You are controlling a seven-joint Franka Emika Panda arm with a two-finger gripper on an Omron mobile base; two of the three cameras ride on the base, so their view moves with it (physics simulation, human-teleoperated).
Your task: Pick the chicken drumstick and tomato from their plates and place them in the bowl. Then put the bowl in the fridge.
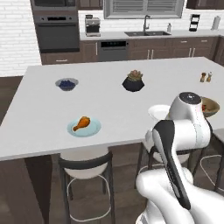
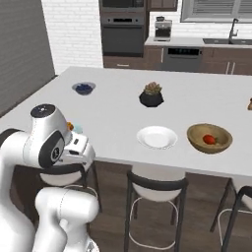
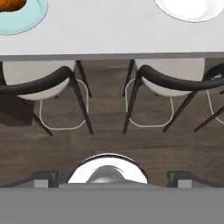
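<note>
Currently the tomato (image 2: 209,139) lies in the bowl (image 2: 209,138), the chicken drumstick (image 1: 82,123) rests on the pale blue plate (image 1: 84,127) near the table (image 1: 109,100) edge, and the open, empty pincer (image 3: 112,177) must next descend onto the drumstick.

A rendered home kitchen: a broad white island counter (image 1: 113,100) fills the middle of the frame, with black-and-white bar stools (image 1: 85,168) tucked along its near edge over dark wood flooring. Across the top of the frame, a built-in wall oven (image 1: 57,33), a dishwasher (image 1: 112,50), a coffee machine (image 1: 92,25) and a sink with a tall faucet (image 1: 146,30) line dark wood cabinets against white brick tile, beneath a shuttered window (image 1: 144,8). Plated food, including a chicken drumstick (image 1: 82,123), sits on the island beside a potted plant (image 1: 133,81).
</note>
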